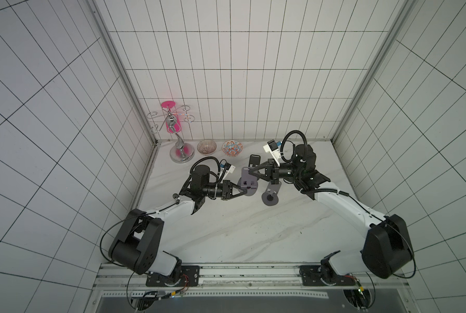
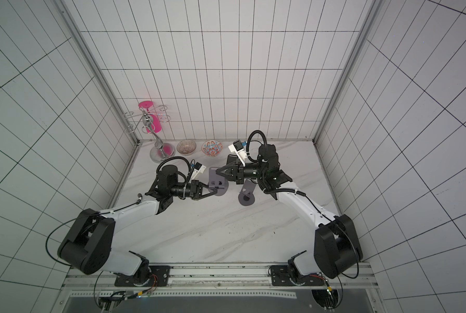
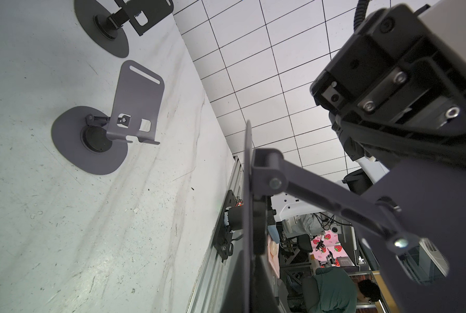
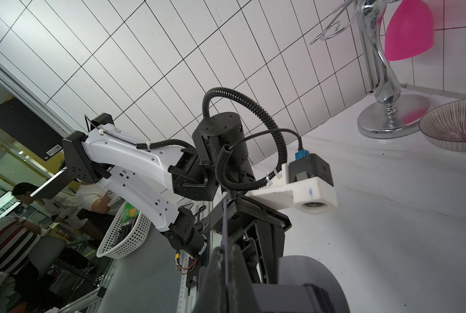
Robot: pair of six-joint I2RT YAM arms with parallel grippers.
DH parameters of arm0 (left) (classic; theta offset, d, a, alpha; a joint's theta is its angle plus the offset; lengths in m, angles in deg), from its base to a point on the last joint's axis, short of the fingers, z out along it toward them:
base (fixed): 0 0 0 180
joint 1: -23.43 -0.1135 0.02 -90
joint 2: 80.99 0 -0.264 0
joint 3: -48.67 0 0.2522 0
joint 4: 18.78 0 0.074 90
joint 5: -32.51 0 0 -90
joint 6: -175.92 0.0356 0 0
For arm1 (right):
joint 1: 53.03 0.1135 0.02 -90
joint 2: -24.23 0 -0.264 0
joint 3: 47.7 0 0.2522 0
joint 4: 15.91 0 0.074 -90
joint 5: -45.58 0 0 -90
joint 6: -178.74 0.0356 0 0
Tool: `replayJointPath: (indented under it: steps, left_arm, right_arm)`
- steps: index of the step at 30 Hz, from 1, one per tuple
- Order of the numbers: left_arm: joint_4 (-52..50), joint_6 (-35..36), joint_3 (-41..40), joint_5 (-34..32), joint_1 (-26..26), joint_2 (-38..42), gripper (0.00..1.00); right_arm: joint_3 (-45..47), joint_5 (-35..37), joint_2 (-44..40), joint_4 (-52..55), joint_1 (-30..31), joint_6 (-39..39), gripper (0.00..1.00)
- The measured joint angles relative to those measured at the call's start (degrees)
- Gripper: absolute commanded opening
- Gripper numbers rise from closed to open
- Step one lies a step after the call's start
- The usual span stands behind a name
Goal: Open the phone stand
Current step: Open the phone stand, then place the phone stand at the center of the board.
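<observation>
- The phone stand [image 1: 246, 178] was held over mid-table, between both arms.
- The left gripper [image 1: 244, 191] was clamped on its round base rim. The right gripper [image 1: 250, 171] pinched the plate's top edge.
- A second stand [image 1: 270, 195] stood just beside it, and bare tabletop [image 1: 240, 230] lay toward the robot.
- The left wrist view showed the hinge arm [image 3: 321, 193] joining base and plate.

the phone stand [image 1: 246, 177] is spanning the gap between left gripper [image 1: 244, 192] and right gripper [image 1: 249, 171], a spare stand [image 1: 270, 200] is crowding just beside them, and bare table [image 1: 240, 233] is lying open in front of both.
</observation>
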Motion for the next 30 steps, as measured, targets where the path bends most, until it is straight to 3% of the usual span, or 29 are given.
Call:
replayJointPath:
  steps: [9, 12, 19, 25, 30]
  left_arm:
    - [1.0, -1.6, 1.8, 1.7, -1.4, -0.7, 0.00]
    - [3.2, -3.5, 2.1, 2.8, -2.4, -1.0, 0.08]
    - [2.8, -9.8, 0.3, 2.8, -8.0, -1.4, 0.38]
    - [-3.6, -12.3, -1.8, 1.4, -12.1, 2.9, 0.39]
    - [-15.0, -8.3, -0.8, 0.4, -17.5, 12.6, 0.39]
  right_arm:
    - [0.5, 1.2, -1.6, -1.4, 0.0, 0.0, 0.00]
    - [1.4, 1.5, -1.9, -4.7, 0.0, 1.5, 0.00]
    - [3.0, 2.2, -1.7, -15.8, -1.6, 6.1, 0.00]
    - [3.0, 1.2, -0.6, -20.0, -2.0, 7.7, 0.00]
    - [3.0, -0.4, 5.6, -22.8, -0.9, 9.9, 0.00]
